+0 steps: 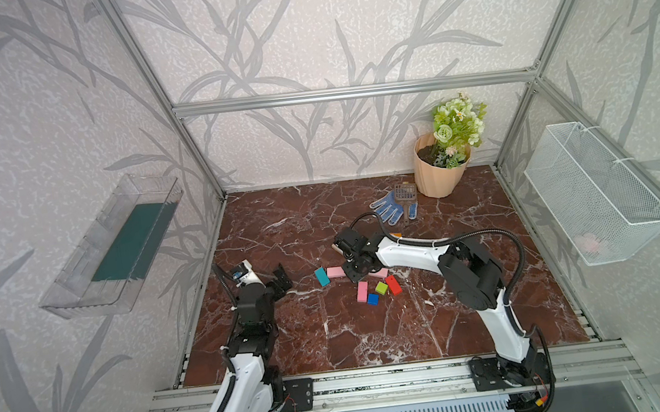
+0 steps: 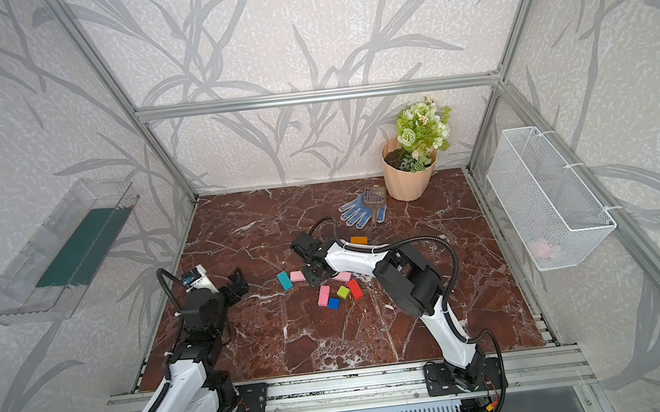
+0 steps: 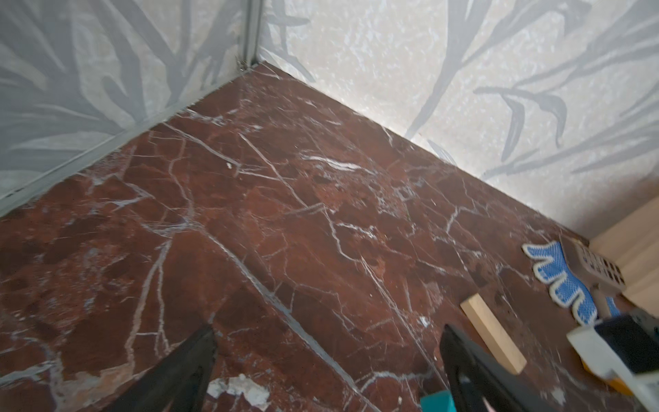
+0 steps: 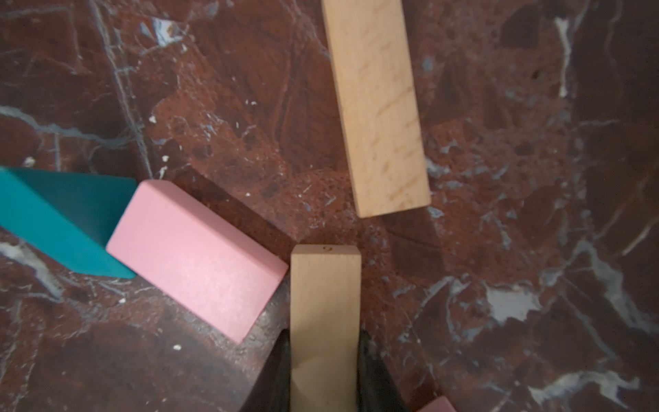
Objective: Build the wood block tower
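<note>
1. The right claw (image 4: 323,335) was clamped on a tan block (image 4: 324,285), gripping its two long sides.
2. That block sat just beside the pink block (image 4: 196,257), which touched the teal block (image 4: 60,221).
3. Its long axis ran straight out from the claw, toward a second tan block (image 4: 378,107) lying flat, apart and nearly in line.
4. The left claw (image 1: 280,281) had its jaws apart and empty, well off on the teal block's other side; the right arm was nearer.
5. No tower was stacked yet. The next step was likely setting the tan base.

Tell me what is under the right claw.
A plain tan wooden block lies between the right claw's jaws, which press its sides. The claw covers its gripped end; in both top views the claw hides it.
</note>
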